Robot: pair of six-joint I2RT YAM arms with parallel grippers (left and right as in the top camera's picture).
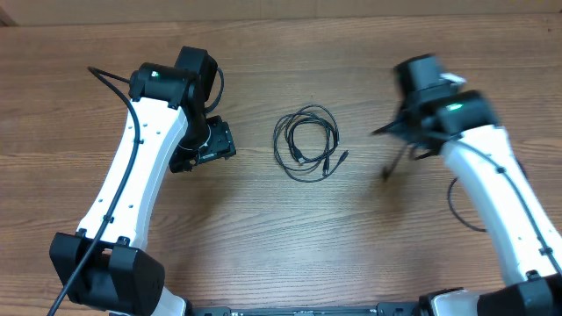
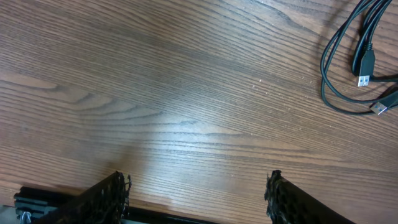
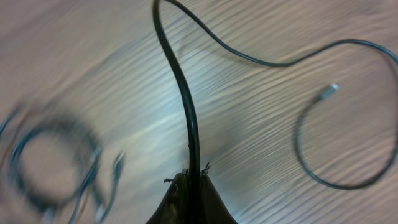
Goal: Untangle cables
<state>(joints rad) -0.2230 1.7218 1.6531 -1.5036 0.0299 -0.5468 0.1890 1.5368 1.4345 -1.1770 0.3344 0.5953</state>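
A loose coil of thin black cables (image 1: 306,141) lies mid-table, one plug end sticking out to the right of the loop. The left wrist view catches part of that coil (image 2: 348,56) at the top right, with two plugs showing. My left gripper (image 1: 219,141) sits left of the coil and apart from it. It is open (image 2: 198,190) over bare wood, with nothing between its fingers. My right gripper (image 1: 410,133) is raised right of the coil and shut (image 3: 191,177) on a separate black cable (image 3: 186,112). That cable curves off to a free plug (image 3: 328,91); its end dangles (image 1: 390,165) below the gripper.
The wooden table (image 1: 290,237) fills all views. The white arms come in from the bottom left (image 1: 132,184) and bottom right (image 1: 505,202). A thicker arm cable (image 1: 118,88) loops beside the left arm. The right wrist view is motion-blurred on its left side.
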